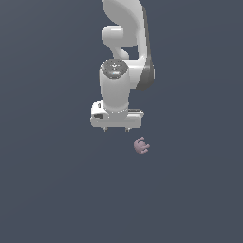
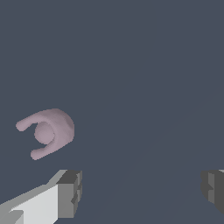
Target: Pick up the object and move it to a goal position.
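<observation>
Fingers of the gripper stand spread wide apart with nothing between them: in the wrist view one dark pad shows at each lower corner, and only bare floor lies in the gap.

Going from largest to smallest, the arm comes first, a white jointed column that enters from the top of the exterior view and points straight down. Below it sits the gripper, a broad white block with two short fingertips under it. Last is the object, a very small pink-mauve lump lying on the dark floor, just beside the gripper and off toward the exterior view's right, a little lower in that picture. It is clearly apart from both fingers, outside the gap rather than in it.

The step in hand appears to be the approach: the grasp is not yet made and the lift has not begun. The next move probably calls for a sideways shift to bring the gap over the object, then a descent, then a close. How high the fingertips hang above the floor cannot be told.

Seen close in the wrist view, the object is a rounded, matte knob with two short curled prongs bending around a small ball-like bulge. Its lumpy shape gives few flat faces, so the pads may slip unless they close on the body rather than the prongs. No goal marker shows in either view.
</observation>
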`<state>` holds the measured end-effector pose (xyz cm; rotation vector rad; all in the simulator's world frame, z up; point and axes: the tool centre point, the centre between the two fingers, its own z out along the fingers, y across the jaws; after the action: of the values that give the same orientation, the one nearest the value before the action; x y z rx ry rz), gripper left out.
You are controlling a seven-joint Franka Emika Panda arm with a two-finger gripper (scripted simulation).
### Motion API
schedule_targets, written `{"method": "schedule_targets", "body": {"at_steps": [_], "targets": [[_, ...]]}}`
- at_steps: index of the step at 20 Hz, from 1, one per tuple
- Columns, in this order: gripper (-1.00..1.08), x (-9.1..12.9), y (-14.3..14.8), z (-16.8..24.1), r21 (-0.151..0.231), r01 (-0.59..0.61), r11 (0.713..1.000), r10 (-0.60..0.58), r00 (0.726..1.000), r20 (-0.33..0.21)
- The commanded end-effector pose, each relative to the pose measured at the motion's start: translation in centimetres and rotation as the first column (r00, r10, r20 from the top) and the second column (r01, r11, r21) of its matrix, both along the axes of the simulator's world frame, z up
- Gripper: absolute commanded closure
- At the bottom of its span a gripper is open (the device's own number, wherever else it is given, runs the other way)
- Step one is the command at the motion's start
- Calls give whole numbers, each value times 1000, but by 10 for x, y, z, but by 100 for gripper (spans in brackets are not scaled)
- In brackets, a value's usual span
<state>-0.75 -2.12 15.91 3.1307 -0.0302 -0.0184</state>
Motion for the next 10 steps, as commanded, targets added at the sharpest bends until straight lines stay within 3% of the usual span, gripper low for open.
{"method": "schedule_targets", "body": {"at_steps": [1,6,10], "targets": [[-92,2,7,-4,-1,-27,1000,27,1000,0],[-92,8,36,-21,-2,-142,990,142,990,1],[-92,14,71,-42,1,-275,962,275,962,4]]}}
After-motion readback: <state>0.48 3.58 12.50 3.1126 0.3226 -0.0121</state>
